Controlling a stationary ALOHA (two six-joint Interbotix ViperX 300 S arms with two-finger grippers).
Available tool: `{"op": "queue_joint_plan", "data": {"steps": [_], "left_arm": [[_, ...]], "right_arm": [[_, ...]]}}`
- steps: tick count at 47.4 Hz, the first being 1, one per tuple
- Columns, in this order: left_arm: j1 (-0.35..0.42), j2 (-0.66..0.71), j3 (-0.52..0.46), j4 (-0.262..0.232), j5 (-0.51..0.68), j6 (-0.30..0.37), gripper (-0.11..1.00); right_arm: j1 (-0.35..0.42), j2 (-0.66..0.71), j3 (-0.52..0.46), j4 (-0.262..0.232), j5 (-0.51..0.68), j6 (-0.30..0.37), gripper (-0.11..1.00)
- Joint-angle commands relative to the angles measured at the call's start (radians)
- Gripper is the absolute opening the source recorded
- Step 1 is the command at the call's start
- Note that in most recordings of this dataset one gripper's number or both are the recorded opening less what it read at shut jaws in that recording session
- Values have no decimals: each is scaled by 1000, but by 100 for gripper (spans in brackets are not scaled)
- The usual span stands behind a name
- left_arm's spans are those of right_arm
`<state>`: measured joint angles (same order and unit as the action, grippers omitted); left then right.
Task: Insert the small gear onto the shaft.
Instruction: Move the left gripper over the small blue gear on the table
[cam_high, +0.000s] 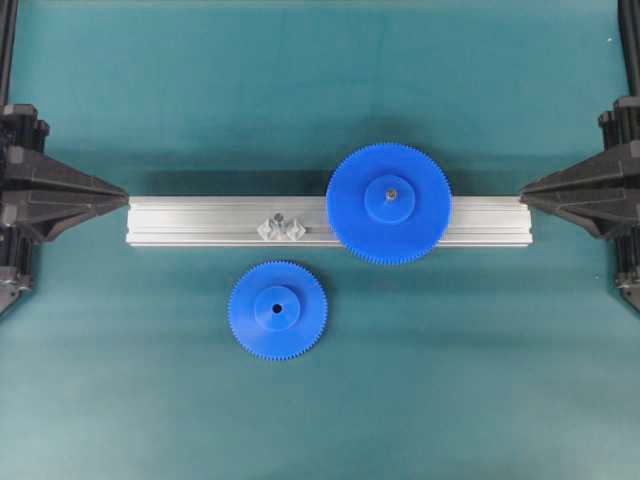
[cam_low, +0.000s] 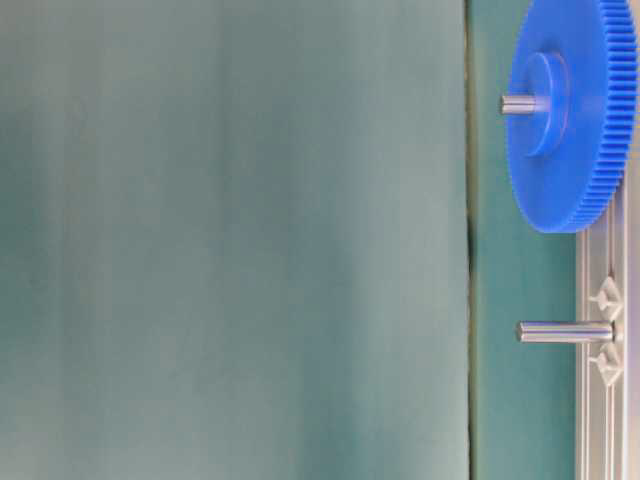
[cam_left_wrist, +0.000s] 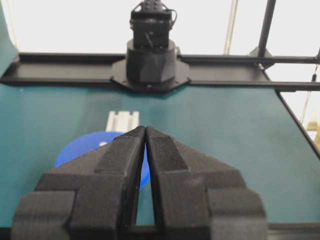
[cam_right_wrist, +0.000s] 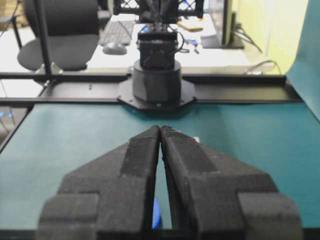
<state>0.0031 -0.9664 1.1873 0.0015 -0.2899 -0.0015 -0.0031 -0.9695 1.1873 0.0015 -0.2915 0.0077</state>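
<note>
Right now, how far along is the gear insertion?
Not started. Done: only the larger gear sits mounted on the aluminium rail. In hand: nothing; the left hand and right hand are both shut and empty, parked at the table edges. Left: the small gear lies flat on the mat in front of the rail, and the shaft stands bare, so pick, align and insert all remain.

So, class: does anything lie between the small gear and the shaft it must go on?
Nothing visible does. The small gear lies flat on the mat just in front of the rail, and the shaft stands bare; the large gear sits off to one side.
</note>
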Motion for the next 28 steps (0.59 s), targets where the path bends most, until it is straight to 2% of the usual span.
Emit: {"op": "queue_joint_plan", "data": {"steps": [1, 4, 8, 10, 28], "left_arm": [[0, 0, -28, 14, -2, 0, 10], [0, 8, -40, 14, 18, 2, 12], [0, 15, -61, 14, 61, 3, 1], [0, 20, -66, 14, 81, 5, 0], [-12, 74, -81, 14, 229, -23, 0]], "right_arm": [[-3, 3, -20, 3, -3, -5, 16], [-3, -5, -15, 18, 21, 3, 11], [-3, -15, -20, 28, 89, 21, 3], [-2, -20, -25, 26, 123, 26, 2], [-2, -9, -40, 29, 356, 38, 1]]}}
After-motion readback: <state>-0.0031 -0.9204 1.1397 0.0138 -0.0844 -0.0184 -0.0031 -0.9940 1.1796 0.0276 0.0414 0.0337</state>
